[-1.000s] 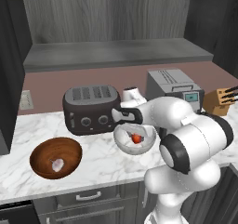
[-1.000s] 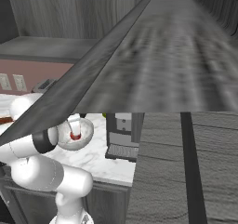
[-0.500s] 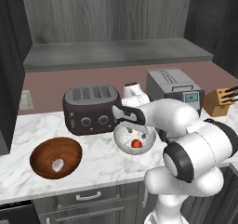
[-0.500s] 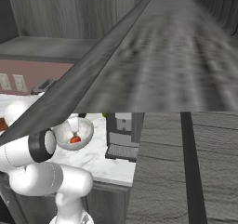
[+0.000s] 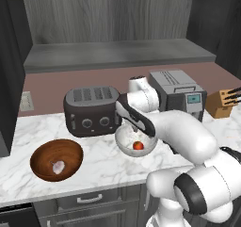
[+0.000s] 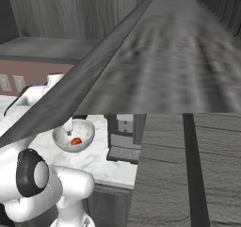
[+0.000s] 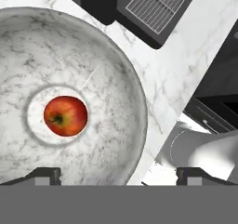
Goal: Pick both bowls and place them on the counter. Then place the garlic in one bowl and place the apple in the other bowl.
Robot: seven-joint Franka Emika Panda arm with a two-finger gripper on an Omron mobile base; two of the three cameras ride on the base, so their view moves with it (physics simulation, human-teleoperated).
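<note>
Apple (image 7: 65, 115) is seen sitting right in the middle of the white marbled bowl (image 7: 116, 102), resting on the flat bottom and not touched by anything. That bowl is parked on the marble counter (image 5: 101, 158), just in front of the dark toaster (image 5: 92, 109) and a bit to its right. Over to the left, the wooden bowl (image 5: 56, 158) is set on the same counter, well apart from the marbled one, and the garlic (image 5: 58, 166) is lying inside it near the bottom.

Gripper (image 7: 118, 174) is held above the marbled bowl with its two tips spread wide apart, nothing between them. One tip is seen over the bowl's inside, the other out past the rim. In the left base view the hand is found just above the far edge of the bowl.

To the right of the toaster a grey boxy appliance (image 5: 177, 93) is seen by the wall, and a knife block (image 5: 226, 102) is tucked further right.
</note>
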